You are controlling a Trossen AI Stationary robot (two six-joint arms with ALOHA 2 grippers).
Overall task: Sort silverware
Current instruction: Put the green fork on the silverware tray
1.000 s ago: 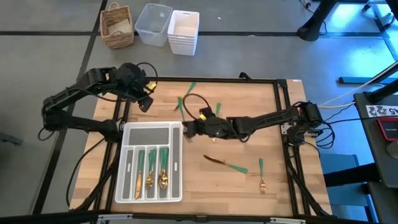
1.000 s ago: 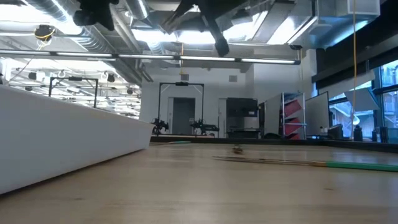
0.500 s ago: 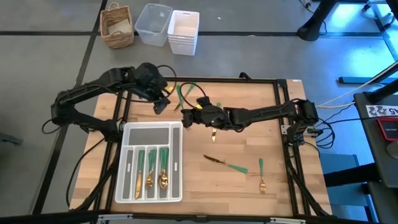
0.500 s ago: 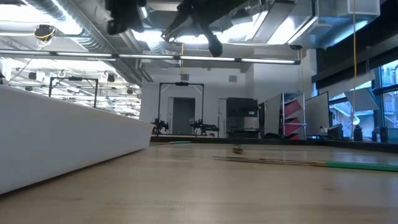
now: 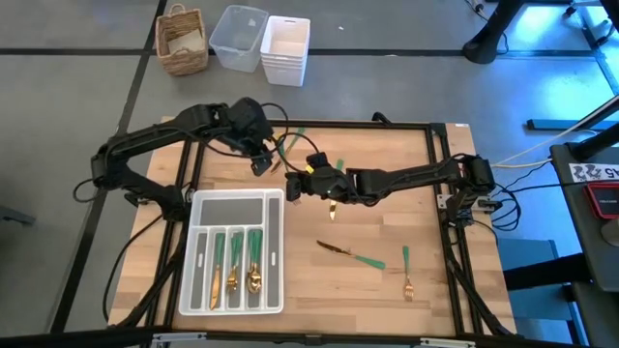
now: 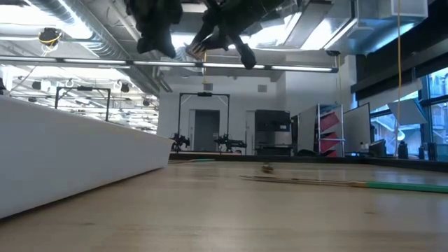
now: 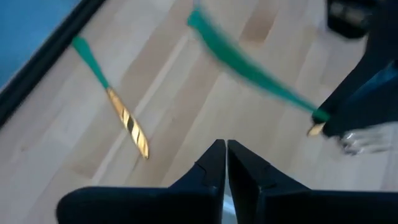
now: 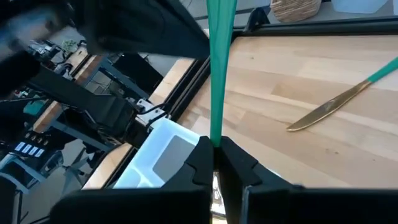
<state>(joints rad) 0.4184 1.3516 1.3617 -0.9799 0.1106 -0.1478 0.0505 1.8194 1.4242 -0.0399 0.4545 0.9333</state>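
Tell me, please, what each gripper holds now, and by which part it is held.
The right gripper is shut on a green-handled utensil, gripping its neck. The left gripper holds nothing.

Silverware (image 5: 353, 256): gold heads, green handles. Tray (image 5: 235, 202): white. Table (image 5: 387, 222): light wood grain with black frame. Arms: black. Basket (image 5: 183, 41): tan wicker. Floor: grey.

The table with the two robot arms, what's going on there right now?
The right claw is shut on a green-handled utensil, held above the table near the white tray, which already holds several pieces. The left claw, almost shut and empty, hovers close by. A knife and fork lie loose on the table.
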